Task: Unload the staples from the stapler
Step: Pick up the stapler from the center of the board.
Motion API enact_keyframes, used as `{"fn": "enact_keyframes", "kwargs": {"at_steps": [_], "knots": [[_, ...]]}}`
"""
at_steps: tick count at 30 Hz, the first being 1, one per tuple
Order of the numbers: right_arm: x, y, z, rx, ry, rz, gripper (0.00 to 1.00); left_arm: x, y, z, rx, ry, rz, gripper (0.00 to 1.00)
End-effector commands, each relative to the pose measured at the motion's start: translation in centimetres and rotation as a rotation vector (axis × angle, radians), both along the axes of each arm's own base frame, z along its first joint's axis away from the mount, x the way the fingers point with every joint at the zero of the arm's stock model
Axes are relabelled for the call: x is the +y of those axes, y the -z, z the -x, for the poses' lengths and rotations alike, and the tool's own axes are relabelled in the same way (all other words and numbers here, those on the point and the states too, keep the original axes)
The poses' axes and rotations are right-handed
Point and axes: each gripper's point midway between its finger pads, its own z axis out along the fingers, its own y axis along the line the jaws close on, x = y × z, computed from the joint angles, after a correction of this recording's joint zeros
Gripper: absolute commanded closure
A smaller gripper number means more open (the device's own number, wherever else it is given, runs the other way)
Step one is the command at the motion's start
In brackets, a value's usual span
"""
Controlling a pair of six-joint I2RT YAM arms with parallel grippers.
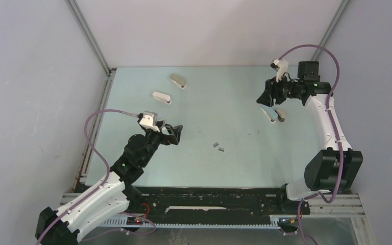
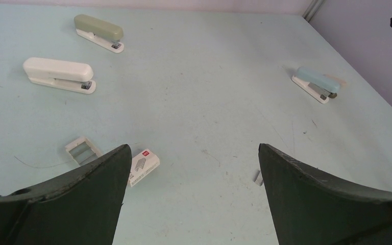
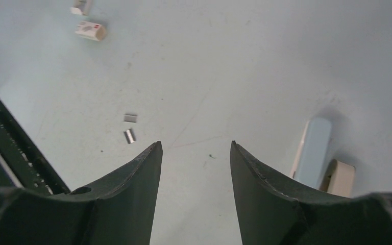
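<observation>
The left tool (image 2: 194,149) is spread fully wide and empty. The right tool (image 3: 195,146) is partly open, gripping nothing. 2 staples (image 3: 129,136) lie loose on the surface (image 1: 224,102) between both tools. The blue stapler (image 3: 314,153) lies just right of the right tool. A white stapler (image 2: 56,74) and an olive stapler (image 2: 98,31) lie ahead-left of the left tool.

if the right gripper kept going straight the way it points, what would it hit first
Most likely bare table, between the staples and the blue stapler; nothing sits in that line, though depth is unclear.

Soft, even light; faint shadow beside the pale blue stapler (image 3: 314,148); slight softness in the near foreground.
</observation>
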Motion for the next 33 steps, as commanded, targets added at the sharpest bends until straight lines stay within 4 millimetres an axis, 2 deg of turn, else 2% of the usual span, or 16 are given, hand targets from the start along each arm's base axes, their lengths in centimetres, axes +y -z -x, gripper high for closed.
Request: {"fn": "enact_keyframes", "kwargs": {"at_steps": [1,14,33], "knots": [[1.4,-4.2,1.3,-0.092,-0.08,-0.076,0.4,0.0,-2.8,-0.2,-0.056,-0.007,0.058,0.0],[2.9,-6.2,2.9,-0.109,-0.153,-0.16,0.39,0.4,-3.5,0.0,-0.07,-0.02,0.085,0.0],[3.2,-5.8,3.4,-0.094,-0.172,-0.184,0.39,0.4,-3.4,-0.1,-0.062,-0.022,0.094,0.0]]}}
